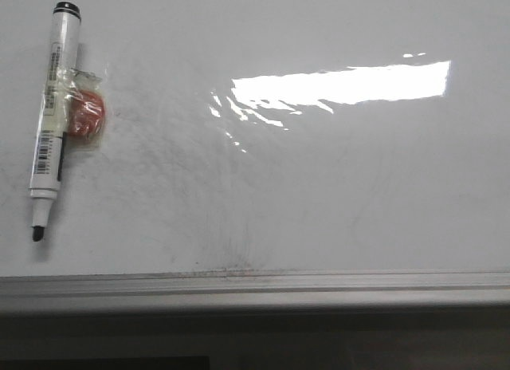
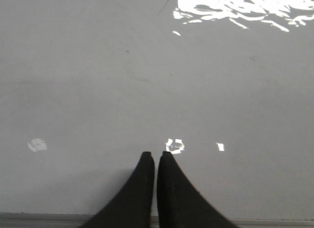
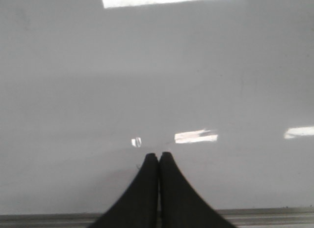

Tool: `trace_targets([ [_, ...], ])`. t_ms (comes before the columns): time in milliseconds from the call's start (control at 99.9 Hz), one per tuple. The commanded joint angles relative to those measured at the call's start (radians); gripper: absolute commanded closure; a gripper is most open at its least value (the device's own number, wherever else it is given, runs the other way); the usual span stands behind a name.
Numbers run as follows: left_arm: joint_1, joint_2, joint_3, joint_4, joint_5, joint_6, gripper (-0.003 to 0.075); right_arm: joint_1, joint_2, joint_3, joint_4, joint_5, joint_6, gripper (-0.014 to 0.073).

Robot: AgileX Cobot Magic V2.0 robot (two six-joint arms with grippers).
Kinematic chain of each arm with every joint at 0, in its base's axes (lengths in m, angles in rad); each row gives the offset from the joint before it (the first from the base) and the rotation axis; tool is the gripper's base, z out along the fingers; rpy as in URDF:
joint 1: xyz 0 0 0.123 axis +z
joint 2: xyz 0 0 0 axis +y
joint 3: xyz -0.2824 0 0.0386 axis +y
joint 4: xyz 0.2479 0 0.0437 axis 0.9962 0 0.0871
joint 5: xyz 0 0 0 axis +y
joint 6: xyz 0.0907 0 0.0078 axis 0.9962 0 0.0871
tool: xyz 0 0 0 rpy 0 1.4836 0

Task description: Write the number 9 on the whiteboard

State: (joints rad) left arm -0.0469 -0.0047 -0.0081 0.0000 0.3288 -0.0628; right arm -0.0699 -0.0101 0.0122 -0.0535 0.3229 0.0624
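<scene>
Whiteboard (image 1: 319, 202) faced by both grippers, no 9 drawn.
Left gripper (image 2: 155, 156) and right gripper (image 3: 159, 156) are pressed closed, empty; a marker (image 1: 51, 115) lies uncapped at the left.

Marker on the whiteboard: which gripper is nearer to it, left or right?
Likely left, unconfirmed: the marker lies at the left of the whiteboard. Left gripper and right gripper are shut over bare board; neither wrist view shows it.
</scene>
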Motion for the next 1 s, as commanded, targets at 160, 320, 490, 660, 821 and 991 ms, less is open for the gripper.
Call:
trace_targets([
  [160, 0.0, -0.029, 0.041, 0.0, -0.048, -0.004, 0.0741, -0.006, -0.021, 0.011, 0.001, -0.016, -0.004, 0.0658],
  [320, 0.0, -0.029, 0.041, 0.0, -0.048, -0.004, 0.0741, -0.006, -0.021, 0.011, 0.001, -0.016, -0.004, 0.0658],
  [490, 0.0, -0.029, 0.041, 0.0, -0.048, -0.004, 0.0741, -0.006, -0.021, 0.011, 0.001, -0.016, -0.004, 0.0658],
  [660, 0.0, -0.029, 0.041, 0.009, -0.072, -0.004, 0.0741, -0.006, -0.021, 0.011, -0.002, -0.016, -0.004, 0.0658],
  [821, 0.0, -0.029, 0.041, 0.009, -0.114, -0.004, 0.0741, -0.006, -0.021, 0.011, -0.011, -0.046, -0.004, 0.0658],
  [991, 0.0, -0.027, 0.041, 0.009, -0.258, -0.004, 0.0741, -0.006, -0.021, 0.011, -0.011, -0.249, -0.004, 0.0658],
])
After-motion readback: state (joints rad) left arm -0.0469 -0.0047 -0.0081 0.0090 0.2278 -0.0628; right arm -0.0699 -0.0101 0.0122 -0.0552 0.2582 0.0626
